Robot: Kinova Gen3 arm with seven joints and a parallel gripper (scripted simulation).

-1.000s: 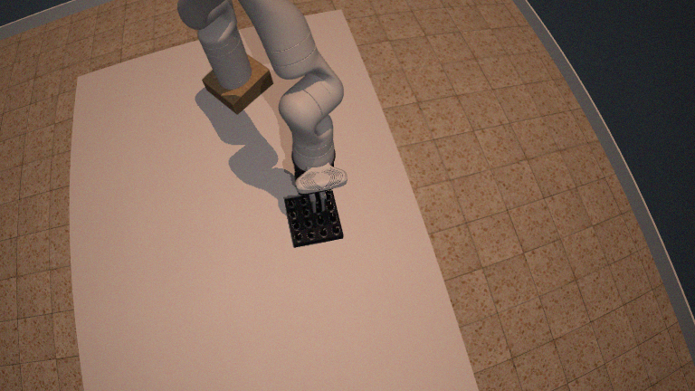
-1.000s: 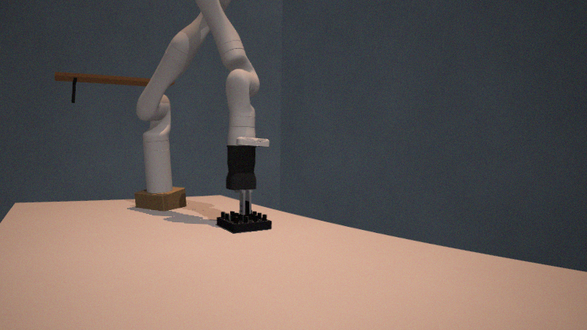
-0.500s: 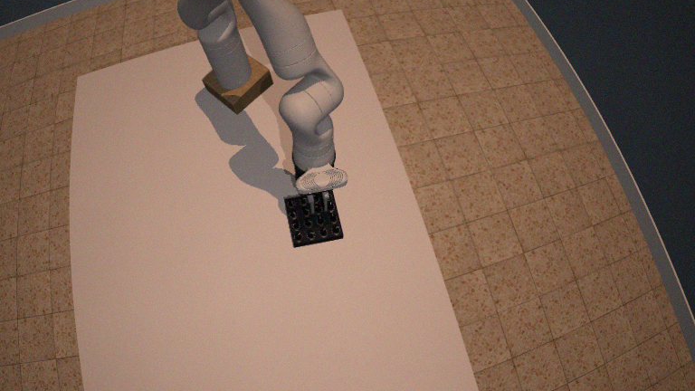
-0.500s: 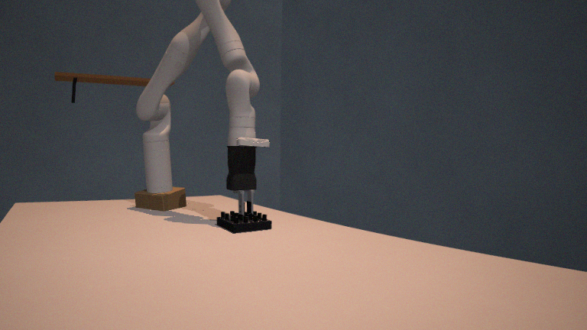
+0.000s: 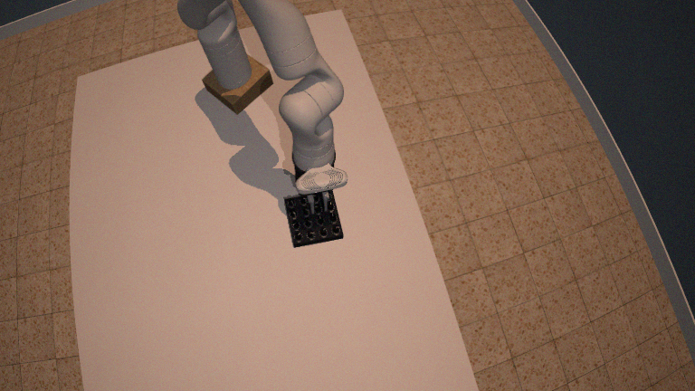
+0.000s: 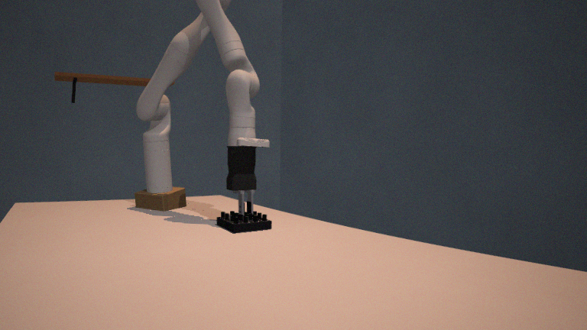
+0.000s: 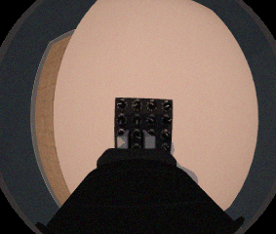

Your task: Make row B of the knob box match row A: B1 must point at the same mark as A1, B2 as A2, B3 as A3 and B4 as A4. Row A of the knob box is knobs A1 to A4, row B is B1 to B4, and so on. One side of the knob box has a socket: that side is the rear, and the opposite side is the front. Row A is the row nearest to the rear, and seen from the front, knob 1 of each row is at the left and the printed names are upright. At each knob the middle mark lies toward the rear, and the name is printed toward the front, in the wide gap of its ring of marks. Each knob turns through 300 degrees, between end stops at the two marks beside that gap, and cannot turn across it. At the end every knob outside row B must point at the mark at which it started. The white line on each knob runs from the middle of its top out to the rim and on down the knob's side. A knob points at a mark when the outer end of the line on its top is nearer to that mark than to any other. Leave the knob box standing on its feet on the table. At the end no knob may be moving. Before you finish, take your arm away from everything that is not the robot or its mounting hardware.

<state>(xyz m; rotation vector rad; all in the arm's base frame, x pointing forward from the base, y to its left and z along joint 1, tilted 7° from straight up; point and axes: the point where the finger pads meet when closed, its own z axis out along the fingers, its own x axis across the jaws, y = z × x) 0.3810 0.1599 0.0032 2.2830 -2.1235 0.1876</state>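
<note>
The black knob box [image 5: 318,240] [image 6: 255,226] [image 7: 143,112] stands flat on the table, with four rows of four black knobs. My gripper [image 5: 319,210] [image 6: 245,213] [image 7: 136,136] points straight down over it, partly open, with its fingertips low among the knobs. In the wrist view a knob of the second column from the left shows between the fingers, with a gap on both sides. The gripper body hides part of the lowest row there. White lines on the knobs are tiny; their marks, the printed names and the socket cannot be made out.
Neighbouring knobs stand close around both fingers. The arm's wooden base block [image 5: 238,92] [image 6: 160,200] stands farther back on the table [image 5: 204,304] [image 6: 259,283]. A wooden bar [image 6: 103,79] with a black hook [image 6: 73,90] shows at the back left in the exterior view.
</note>
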